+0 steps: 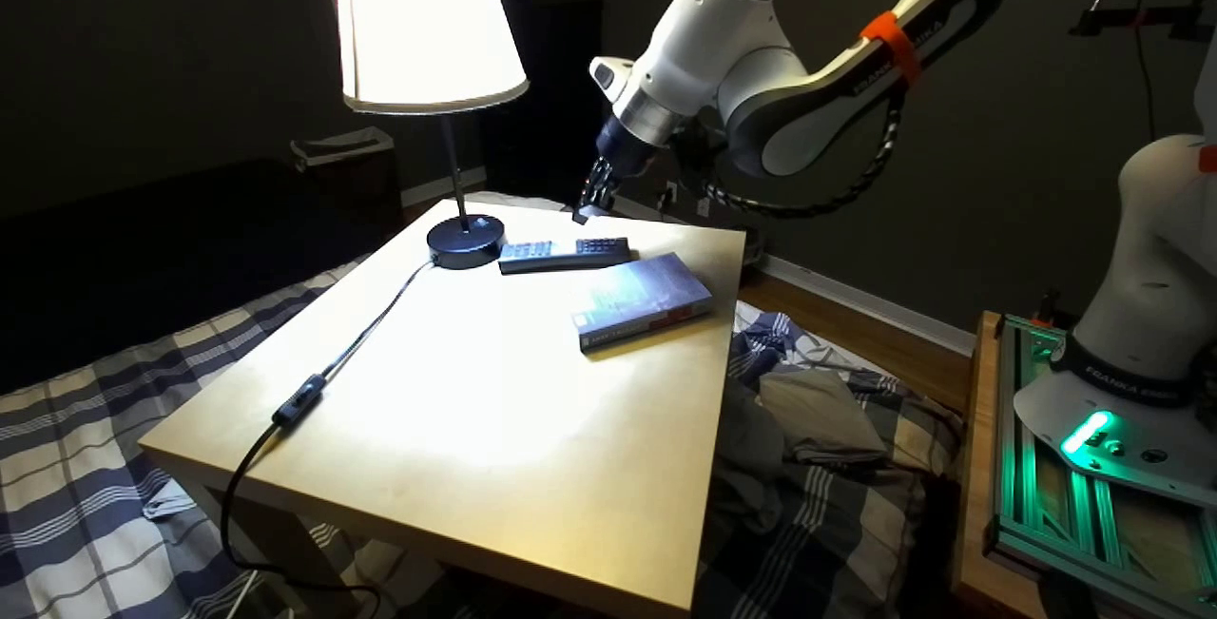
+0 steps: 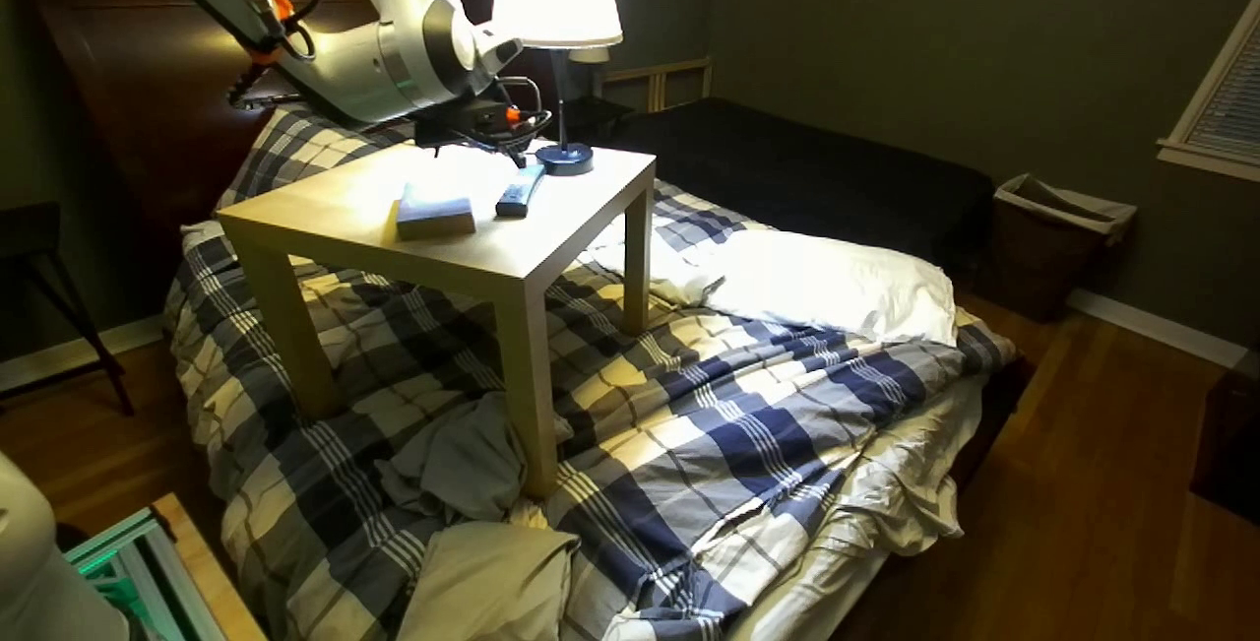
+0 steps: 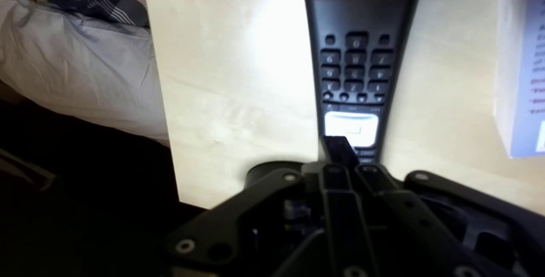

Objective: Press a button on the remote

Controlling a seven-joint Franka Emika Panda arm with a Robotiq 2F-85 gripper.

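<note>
The remote [image 1: 566, 258] is a slim black bar with number keys and a bright pale patch, lying on the light wood table [image 1: 428, 467]. It shows in both exterior views [image 2: 520, 193] and runs up the middle of the wrist view [image 3: 357, 17]. My gripper [image 3: 340, 147] is shut with nothing between its fingers. In the wrist view its tip overlaps the lower edge of the pale patch and hides the remote's near end. In an exterior view the gripper [image 1: 585, 210] hangs over the table, with a gap between its tip and the remote.
A lamp stands at the remote's end, its round dark base [image 1: 466, 243] close by. A blue-grey book [image 1: 642, 296] lies beside the remote and also shows in the wrist view [image 3: 532, 68]. A lamp cord with a switch [image 1: 299, 398] crosses the table.
</note>
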